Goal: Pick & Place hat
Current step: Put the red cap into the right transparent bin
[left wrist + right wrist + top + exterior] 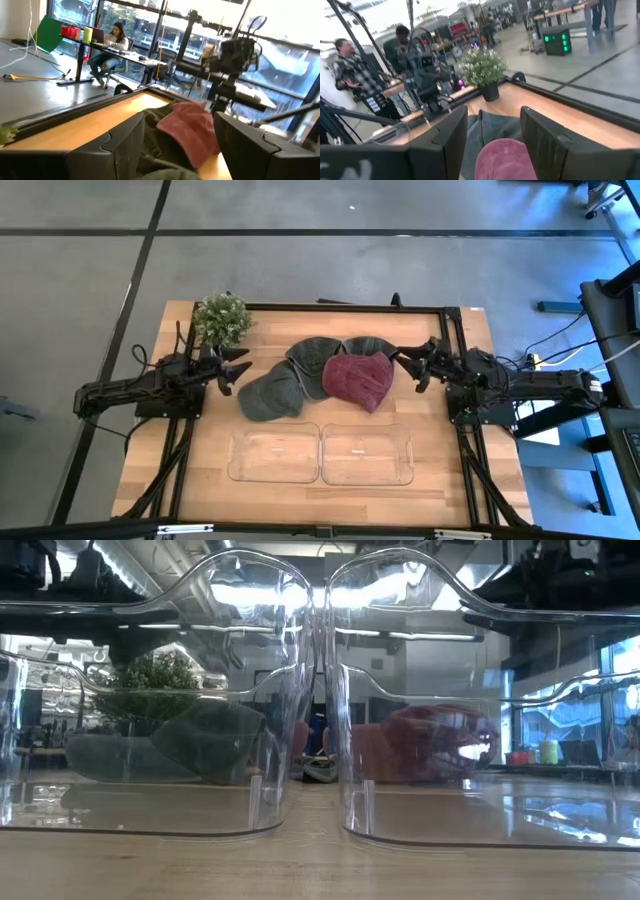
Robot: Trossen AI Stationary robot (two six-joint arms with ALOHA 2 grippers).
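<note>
A dark red hat lies in the middle of the table, overlapping two of the three grey-green hats beside it. In the low view the red hat shows through the right clear bin. My left gripper is open, left of the grey-green hats and touching none. My right gripper is open, just right of the red hat. The red hat shows ahead in the left wrist view, and the red hat sits between my fingers in the right wrist view.
Two clear plastic bins stand side by side near the table's near edge. A small potted plant stands at the far left, close to my left gripper. Bare wood lies near the bins. People sit at desks beyond the table.
</note>
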